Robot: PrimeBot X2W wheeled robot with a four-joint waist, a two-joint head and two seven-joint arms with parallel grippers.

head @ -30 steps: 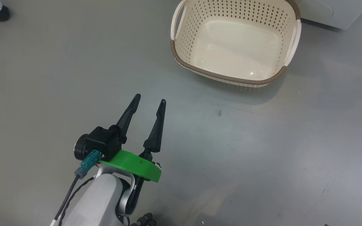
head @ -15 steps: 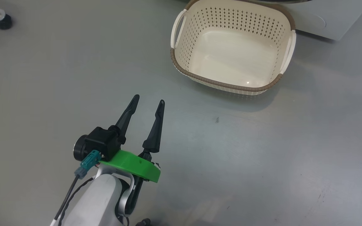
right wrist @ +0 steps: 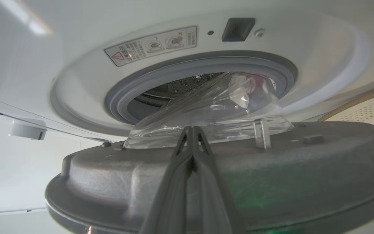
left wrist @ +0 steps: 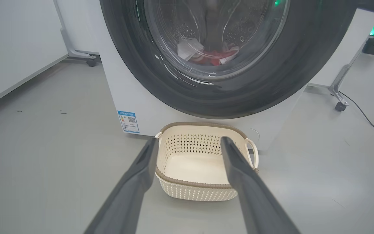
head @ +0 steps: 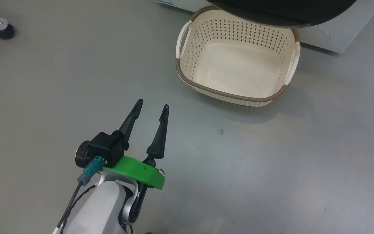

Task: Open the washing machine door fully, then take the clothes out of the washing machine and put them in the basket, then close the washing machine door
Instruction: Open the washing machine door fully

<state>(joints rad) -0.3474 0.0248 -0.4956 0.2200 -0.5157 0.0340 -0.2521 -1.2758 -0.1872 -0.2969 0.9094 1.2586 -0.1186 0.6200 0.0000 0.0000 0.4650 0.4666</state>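
**Washer door ajar over an empty basket, laundry waiting inside**

The washing machine door (left wrist: 317,58) stands part-way out from the washing machine (left wrist: 148,118). In the head view its black rim overhangs the 12 o'clock edge of the basket (head: 229,95). The clothes (left wrist: 213,58) lie low in the drum, seen through the glass bowl. The right gripper (right wrist: 192,129) is behind the door, fingers clenched together on nothing, tips at the foot of the bowl. Whether they touch the door cannot be told. The left gripper (head: 153,104) hovers over the floor (head: 44,97), fingers released, spread and empty, with the basket well apart at its 1 o'clock.

The likely trouble is that pressed-shut fingers have no hold on the door. They could skid off its smooth inner face and let it swing back. A door short of fully open would narrow the way in, and an arm reaching for the garments could strike the rim. The basket sits under the door's sweep, so a nudge could shift it and dropped garments could land on the floor. Cloth may also catch on the grey rubber ring (right wrist: 122,97).

The count is one door, one washing machine and two grippers. There is one basket, with two handles and nothing in it. There is one heap of red and white clothes, its pieces too tangled to number.
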